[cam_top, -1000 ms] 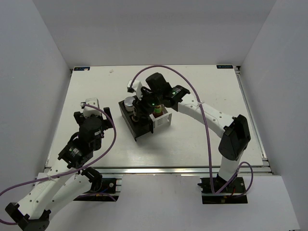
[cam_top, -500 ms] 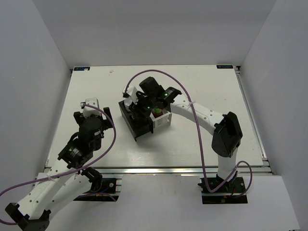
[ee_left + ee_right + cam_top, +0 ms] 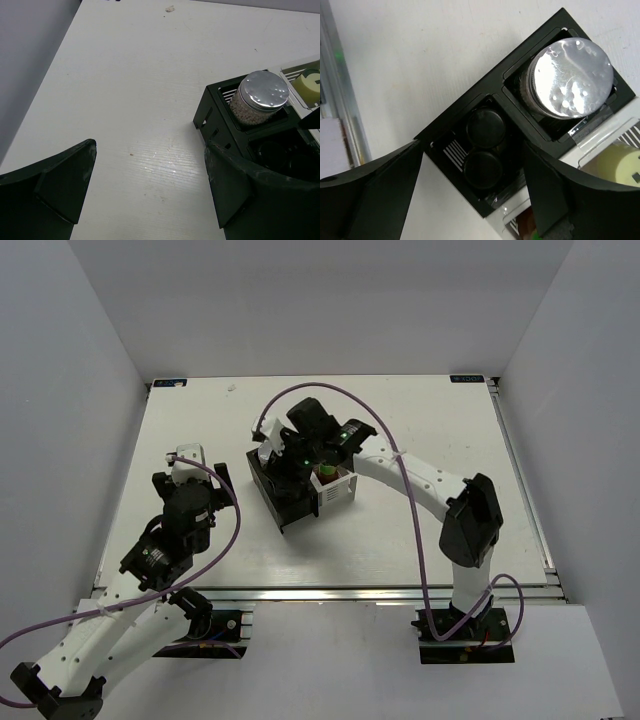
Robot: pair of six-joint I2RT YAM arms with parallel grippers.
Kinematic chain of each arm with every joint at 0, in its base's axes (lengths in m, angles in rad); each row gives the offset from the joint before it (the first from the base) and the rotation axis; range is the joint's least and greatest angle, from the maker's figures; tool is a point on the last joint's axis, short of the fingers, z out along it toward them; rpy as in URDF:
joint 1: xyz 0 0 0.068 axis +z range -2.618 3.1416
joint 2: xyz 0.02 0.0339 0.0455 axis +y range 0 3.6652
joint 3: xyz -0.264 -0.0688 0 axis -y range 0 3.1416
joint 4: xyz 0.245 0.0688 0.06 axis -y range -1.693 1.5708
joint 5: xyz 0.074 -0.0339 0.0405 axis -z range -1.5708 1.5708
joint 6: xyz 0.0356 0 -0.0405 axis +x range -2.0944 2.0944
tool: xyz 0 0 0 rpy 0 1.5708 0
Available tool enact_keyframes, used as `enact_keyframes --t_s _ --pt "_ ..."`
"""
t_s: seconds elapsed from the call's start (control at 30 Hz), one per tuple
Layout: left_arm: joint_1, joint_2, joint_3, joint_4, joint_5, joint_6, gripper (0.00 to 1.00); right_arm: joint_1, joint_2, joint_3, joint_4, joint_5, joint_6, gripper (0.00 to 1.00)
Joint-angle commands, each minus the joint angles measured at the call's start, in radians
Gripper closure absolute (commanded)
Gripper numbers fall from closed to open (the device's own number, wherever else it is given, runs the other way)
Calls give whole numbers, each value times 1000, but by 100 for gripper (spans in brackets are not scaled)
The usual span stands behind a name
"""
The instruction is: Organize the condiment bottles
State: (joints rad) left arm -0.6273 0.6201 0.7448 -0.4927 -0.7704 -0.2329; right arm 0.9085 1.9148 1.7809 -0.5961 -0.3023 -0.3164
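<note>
You had the right gripper (image 3: 472,150) released and hanging straight above the two black-lidded jars (image 3: 485,127), upright side by side in the rack (image 3: 442,129) corner slot; left gripper (image 3: 188,458), also open, well apart.

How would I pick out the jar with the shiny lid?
Find the black-and-white rack in the middle of the white table. The jar stands in a black corner slot, next to the slot holding two black-lidded jars. Only it has a silver lid.
</note>
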Motion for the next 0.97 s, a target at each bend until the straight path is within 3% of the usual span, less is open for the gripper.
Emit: enact_keyframes --t_s 0.0,0.13,0.23,0.27,0.33,0.47,0.57,0.8,0.93 --pt "6 -11 -7 9 6 1 2 4 -117 57 -14 -32 4 16" --pt "6 -32 -16 28 55 23 2 0 -287 2 21 -35 -13 15" --pt "6 -77 -42 78 196 79 2 -13 -457 -159 172 55 34 11" --pt "6 -106 -50 89 256 90 2 -13 -492 -199 241 146 45 11" --pt "6 -129 -58 108 282 102 2 -13 -603 -314 332 254 72 11" --pt "6 -154 -73 118 310 113 2 -16 -781 -541 510 613 28 11" --pt "6 -137 -73 125 332 119 2 -39 -890 -665 562 730 -6 11" --pt "6 -85 -71 128 384 126 2 -114 -1074 -916 579 726 43 11" --pt "6 -88 -78 131 402 130 2 -172 -1154 -1011 578 632 100 11"
